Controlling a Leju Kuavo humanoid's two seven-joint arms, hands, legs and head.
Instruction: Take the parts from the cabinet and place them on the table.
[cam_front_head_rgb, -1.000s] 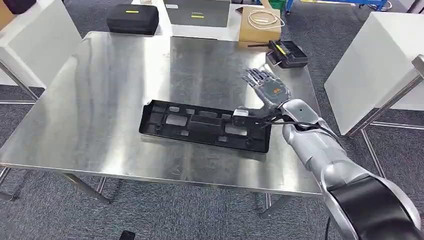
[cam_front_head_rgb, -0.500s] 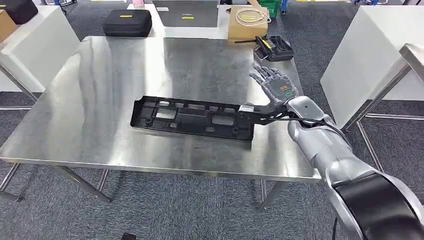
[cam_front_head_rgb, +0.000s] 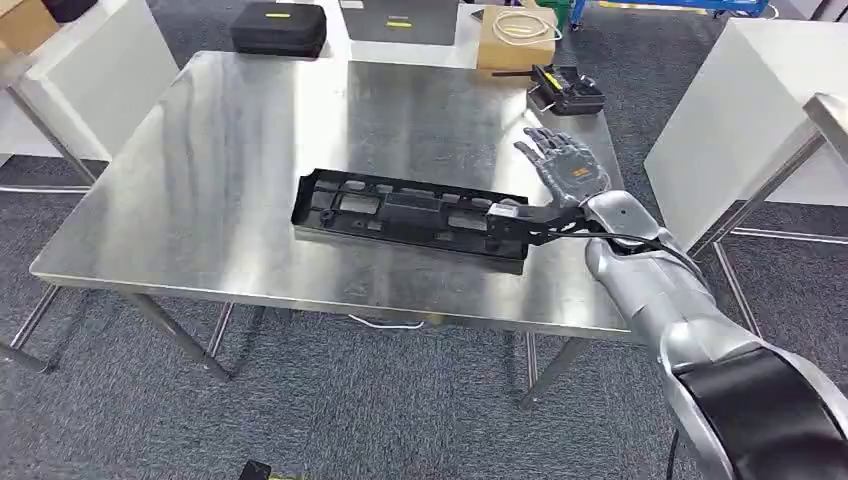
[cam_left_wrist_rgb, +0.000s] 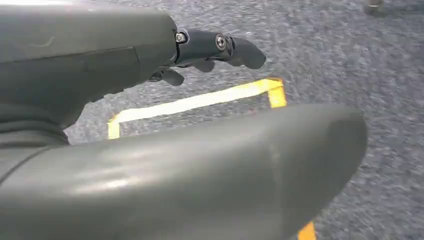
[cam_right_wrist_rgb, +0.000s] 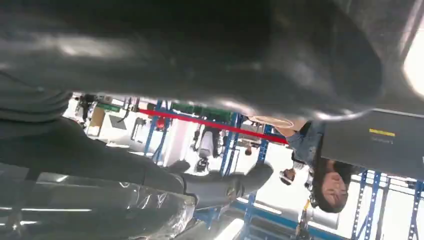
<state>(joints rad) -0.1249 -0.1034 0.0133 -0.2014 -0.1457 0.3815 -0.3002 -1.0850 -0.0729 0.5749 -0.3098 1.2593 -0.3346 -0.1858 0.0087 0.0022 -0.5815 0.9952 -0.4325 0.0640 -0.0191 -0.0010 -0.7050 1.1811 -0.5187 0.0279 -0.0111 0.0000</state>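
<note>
Steel table (cam_front_head_rgb: 200, 200): part (cam_front_head_rgb: 410, 215) beside right hand (cam_front_head_rgb: 565, 165).

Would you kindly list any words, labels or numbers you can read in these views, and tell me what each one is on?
No text can be read in these views.
Black case: yellow label, too small to read.
Dark flat case beside it: yellow label, too small to read.
Right hand: orange and green marks on its back, blurred.
Long black plastic part on the steel table: no visible lettering.

One black plastic part (cam_front_head_rgb: 410, 216), one steel table (cam_front_head_rgb: 210, 190), one cardboard box (cam_front_head_rgb: 516, 48), two black cases (cam_front_head_rgb: 279, 28).
</note>
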